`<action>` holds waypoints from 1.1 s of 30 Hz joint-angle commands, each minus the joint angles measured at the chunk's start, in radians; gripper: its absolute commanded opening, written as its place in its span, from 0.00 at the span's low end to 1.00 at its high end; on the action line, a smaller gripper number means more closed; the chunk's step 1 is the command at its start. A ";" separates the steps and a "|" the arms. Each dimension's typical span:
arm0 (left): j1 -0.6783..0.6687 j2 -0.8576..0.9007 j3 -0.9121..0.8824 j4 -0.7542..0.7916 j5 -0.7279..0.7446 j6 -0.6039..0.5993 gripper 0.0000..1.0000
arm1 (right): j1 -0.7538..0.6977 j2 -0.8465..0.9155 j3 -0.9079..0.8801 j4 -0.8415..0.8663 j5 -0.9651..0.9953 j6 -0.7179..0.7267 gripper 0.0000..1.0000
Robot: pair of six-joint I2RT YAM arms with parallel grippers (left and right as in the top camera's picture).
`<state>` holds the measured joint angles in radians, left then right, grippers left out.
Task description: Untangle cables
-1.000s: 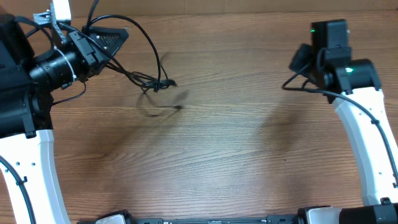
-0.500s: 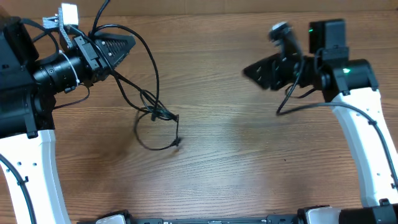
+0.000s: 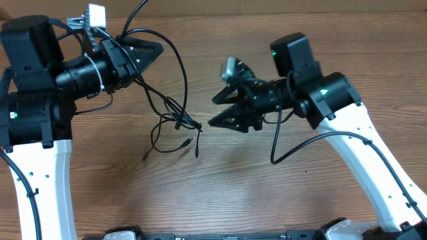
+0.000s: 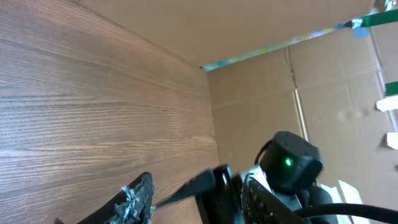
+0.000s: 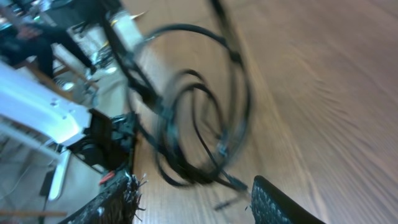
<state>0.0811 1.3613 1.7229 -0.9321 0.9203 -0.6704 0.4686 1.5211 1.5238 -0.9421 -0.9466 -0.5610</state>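
I have the left gripper (image 3: 148,52) clamped on the cables (image 3: 177,121) at the far left, held high so the knot dangles and the loose plug ends hang above the table (image 3: 267,200). My right gripper (image 3: 215,111) sits just right of that knot, jaws apart, lined up, I judge, to pinch one strand and draw it free

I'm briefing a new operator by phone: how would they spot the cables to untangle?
Above the table, look left of centre. The cables are thin black cords knotted together, trailing from the left gripper toward the open right gripper. Unlike the thicker arm wires, they end in loose plugs.
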 commanded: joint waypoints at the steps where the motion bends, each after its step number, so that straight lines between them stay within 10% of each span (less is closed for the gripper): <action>1: -0.019 -0.021 0.029 0.005 -0.053 0.020 0.46 | 0.037 -0.014 0.001 0.009 -0.024 -0.019 0.56; 19: -0.121 -0.019 0.028 0.012 -0.146 0.019 0.43 | 0.056 -0.014 0.001 0.280 -0.143 0.234 0.46; 26: -0.141 -0.010 0.028 0.017 -0.172 0.019 0.43 | 0.056 -0.014 0.001 0.349 -0.131 0.334 0.04; 33: -0.140 -0.009 0.028 0.012 -0.161 0.020 0.44 | 0.034 -0.014 0.001 0.330 0.611 0.465 0.04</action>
<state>-0.0559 1.3613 1.7233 -0.9211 0.7528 -0.6701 0.5179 1.5211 1.5234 -0.6102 -0.7975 -0.1829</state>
